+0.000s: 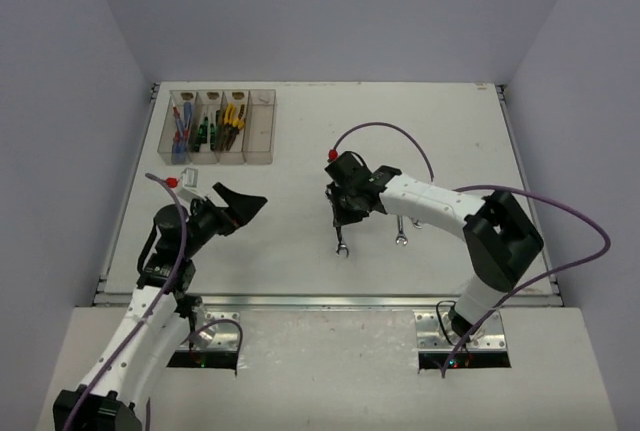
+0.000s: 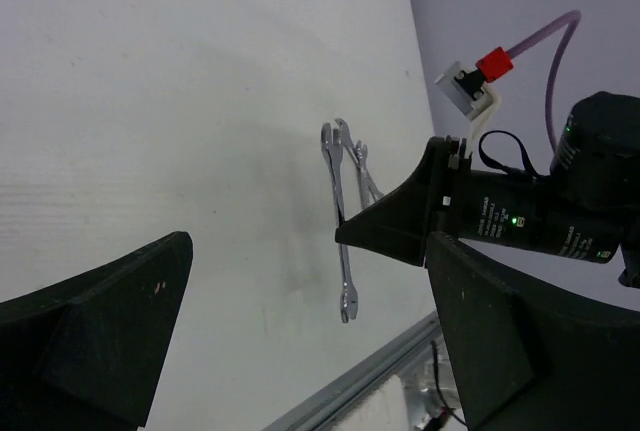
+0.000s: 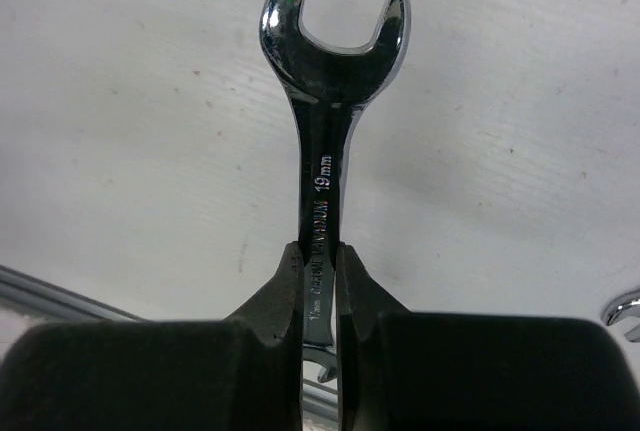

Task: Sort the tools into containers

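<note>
Right gripper [image 3: 318, 263]: fingers clamped on the shank of a 19 mm open-end wrench [image 3: 326, 101], whose 19 mm jaw points toward the back of the table.
Left gripper [image 1: 243, 194]: fingers spread wide, holding nothing, at 9 o'clock of the held wrench.
Second wrench [image 1: 401, 234]: lies flat at 3 o'clock of the held one, apart from it.
Containers [image 1: 262, 139]: at the table's 10 o'clock. Blue screwdrivers [image 1: 178, 131], green screwdrivers [image 1: 203, 131] and yellow pliers [image 1: 232, 121] lie in separate bins.

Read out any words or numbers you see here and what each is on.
"19mm": on the wrench shank, held by the right gripper.
Smaller engraving below it: probably "VANADIUM", partly hidden by the fingers.
White print on the right gripper's body, left wrist view: too small.
</note>
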Controlling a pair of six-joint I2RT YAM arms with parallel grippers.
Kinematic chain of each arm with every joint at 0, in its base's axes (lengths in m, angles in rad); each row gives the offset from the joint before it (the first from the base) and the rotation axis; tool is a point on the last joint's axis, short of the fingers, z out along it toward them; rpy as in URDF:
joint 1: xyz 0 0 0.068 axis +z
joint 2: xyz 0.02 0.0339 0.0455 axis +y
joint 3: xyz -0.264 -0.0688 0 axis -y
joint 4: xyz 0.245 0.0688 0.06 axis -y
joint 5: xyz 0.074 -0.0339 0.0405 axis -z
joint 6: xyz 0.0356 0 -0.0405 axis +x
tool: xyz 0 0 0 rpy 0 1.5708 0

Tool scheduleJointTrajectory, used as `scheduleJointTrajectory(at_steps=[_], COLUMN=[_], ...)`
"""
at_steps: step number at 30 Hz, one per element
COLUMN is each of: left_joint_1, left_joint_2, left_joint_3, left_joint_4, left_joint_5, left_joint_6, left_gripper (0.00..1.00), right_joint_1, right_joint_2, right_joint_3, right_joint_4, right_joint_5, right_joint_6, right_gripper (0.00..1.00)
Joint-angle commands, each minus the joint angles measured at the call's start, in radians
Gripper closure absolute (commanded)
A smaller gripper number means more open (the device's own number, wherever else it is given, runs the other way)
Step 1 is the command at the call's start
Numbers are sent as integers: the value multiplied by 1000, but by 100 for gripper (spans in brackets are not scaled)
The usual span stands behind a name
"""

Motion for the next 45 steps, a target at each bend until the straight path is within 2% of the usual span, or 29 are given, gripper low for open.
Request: scheduleJointTrajectory(at_steps=[1, 4, 10, 18, 26, 29, 33, 34, 36, 37, 39, 40, 41, 42, 43, 45], left_joint_1=[-34, -110, -323, -444, -513, -554, -570, -569, -568, -567, -546, -525, -483, -423, -352, -269], left_joint_2=[79, 185, 340, 532, 637, 685, 735, 746, 749, 745, 743, 770, 821, 877, 925, 1035], left_joint_3=[-98, -100, -72, -12, 49, 76, 107, 114, 135, 172, 284, 364, 467, 563, 633, 798], left_joint_4=[410, 553, 679, 767, 826, 830, 831, 830, 782, 747, 512, 400, 319, 233, 130, 57], left_joint_5=[64, 40, -156, -265, -301, -322, -315, -316, -322, -348, -433, -494, -547, -582, -586, -580], left_joint_6=[-247, -269, -249, -210, -180, -165, -158, -155, -129, -109, 26, 96, 138, 174, 213, 247], left_gripper=[0, 0, 1, 24, 34, 57, 93, 99, 100, 100, 100, 100, 100, 100, 100, 100], right_joint_1=[4, 7, 44, 82, 97, 97, 97, 97, 98, 97, 97, 96, 94, 91, 85, 61], right_joint_2=[-121, -179, -272, -352, -363, -366, -383, -389, -417, -429, -468, -495, -535, -588, -646, -709], right_joint_3=[-52, -85, -112, -134, -124, -121, -126, -130, -151, -157, -173, -188, -200, -221, -256, -316], right_joint_4=[143, 195, 260, 294, 282, 293, 309, 315, 323, 314, 255, 211, 173, 145, 136, 130], right_joint_5=[-42, -82, -128, -169, -187, -196, -204, -201, -193, -156, -53, 22, 96, 156, 188, 242], right_joint_6=[5, -5, -30, -66, -81, -83, -84, -87, -97, -103, -105, -109, -113, -117, -126, -150], right_gripper=[100, 100, 100, 100, 100, 100, 100, 100, 100, 82, 30, 15, 6, 1, 1, 1])
